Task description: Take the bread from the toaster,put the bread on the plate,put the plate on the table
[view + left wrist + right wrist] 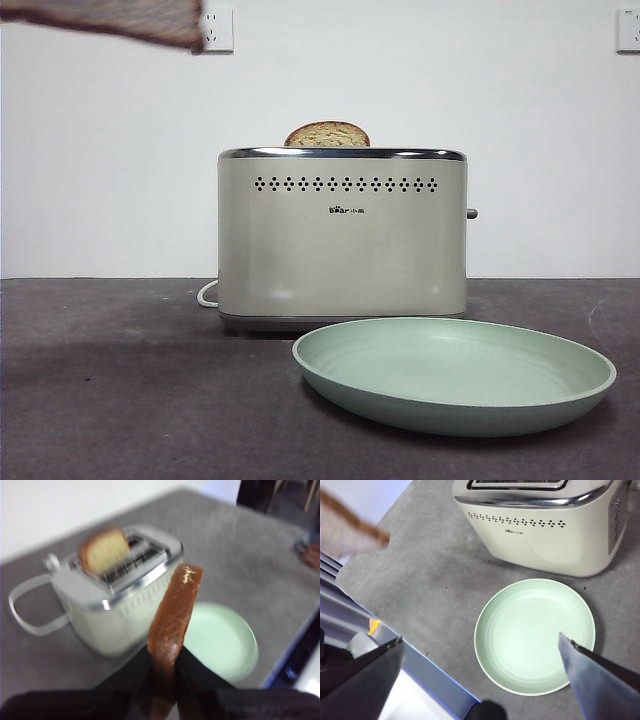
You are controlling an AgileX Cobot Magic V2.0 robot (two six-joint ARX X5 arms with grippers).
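Observation:
My left gripper [165, 655] is shut on the bread [172, 620], a brown-crusted slice seen edge-on and held in the air, above and to one side of the toaster [115, 605]. In the front view the bread [120, 20] shows only as a blurred tan strip at the top left corner, well left of the cream toaster [342, 235]. The mint-green plate [455, 375] lies on the table [120, 400] in front of the toaster, toward the right. My right gripper [480, 640] hangs open above the plate [535, 635], holding nothing.
A narrower domed slice [327, 134] still stands in the toaster's slot. A white cord [207, 293] loops out at the toaster's left. Two wall sockets [218, 28] sit on the white wall behind. The table's near edge [395, 630] runs close to the plate.

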